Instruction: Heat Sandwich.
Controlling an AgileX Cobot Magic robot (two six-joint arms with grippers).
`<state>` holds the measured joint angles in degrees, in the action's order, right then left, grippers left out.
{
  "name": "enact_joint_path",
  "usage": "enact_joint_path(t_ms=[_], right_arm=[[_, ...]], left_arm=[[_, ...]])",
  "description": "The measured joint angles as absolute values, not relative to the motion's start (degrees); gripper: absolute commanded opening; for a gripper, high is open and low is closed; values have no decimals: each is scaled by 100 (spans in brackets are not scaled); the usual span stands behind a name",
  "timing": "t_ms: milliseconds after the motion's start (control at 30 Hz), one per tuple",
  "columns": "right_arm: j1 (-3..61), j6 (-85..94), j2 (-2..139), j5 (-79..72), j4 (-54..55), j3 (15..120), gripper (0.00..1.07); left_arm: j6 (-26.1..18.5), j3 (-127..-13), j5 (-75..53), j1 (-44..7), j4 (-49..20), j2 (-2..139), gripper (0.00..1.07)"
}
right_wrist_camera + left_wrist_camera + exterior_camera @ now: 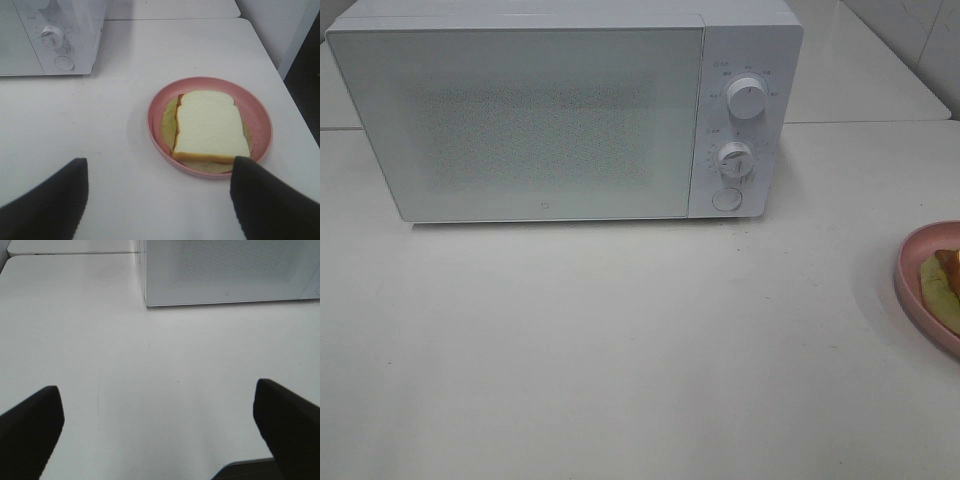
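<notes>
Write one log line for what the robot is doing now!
microwave: door shut | sandwich: on pink plate | left end effector: open, empty | right end effector: open, near plate

Counter (620, 340): white, smooth, bare across its broad middle; a seam runs between two slabs behind.
Pink plate (910, 262): round, shallow rim, at the counter's right edge, cut off in the high view, well apart from the oven.
Wall (910, 30): pale tiles, back right corner.
Second counter slab (865, 70): behind and to the right, same white top.
Dark gap (306, 85): past the counter's right edge, beside the plate.
</notes>
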<state>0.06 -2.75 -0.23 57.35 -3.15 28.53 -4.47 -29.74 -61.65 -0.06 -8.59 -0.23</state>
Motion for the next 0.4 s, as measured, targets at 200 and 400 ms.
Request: enact_joint_path(t_ms=[200, 400], right_arm=[[6, -275, -23, 5735, -315, 2853, 75], [6, -275, -23, 5735, -315, 2853, 75]], left_arm=[[-447, -2974, -6165, -6, -859, -23, 98], [-447, -2974, -6165, -6, -859, -23, 98]])
